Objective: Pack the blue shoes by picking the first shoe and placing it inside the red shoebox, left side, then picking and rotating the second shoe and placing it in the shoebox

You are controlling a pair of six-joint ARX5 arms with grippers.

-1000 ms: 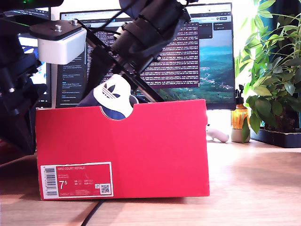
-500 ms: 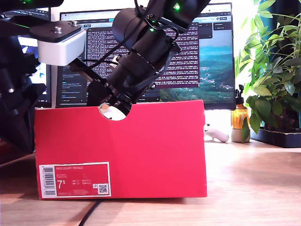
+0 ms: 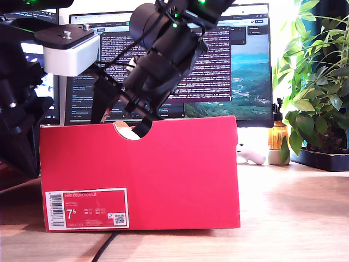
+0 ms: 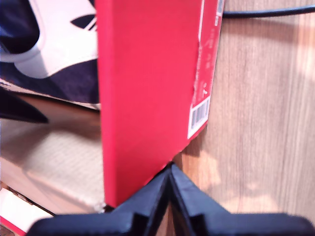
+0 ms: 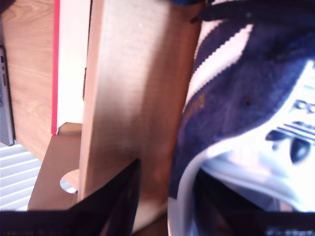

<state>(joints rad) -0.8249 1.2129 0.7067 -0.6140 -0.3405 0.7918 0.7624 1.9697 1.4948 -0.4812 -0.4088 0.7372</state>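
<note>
One navy-blue suede sneaker [image 5: 246,93] with white stripes lies inside the bright-red cardboard shoebox [image 3: 163,164], my second gripper [image 5: 165,196] spread wide around its heel. We read "7.5" and "NIKE COURT ROYALE" on the box's white barcode label [image 3: 87,208], at the exterior view's lower left. My first gripper [image 4: 170,196] hangs clenched and empty just outside the box wall, above the wooden table [image 4: 266,123].
</note>
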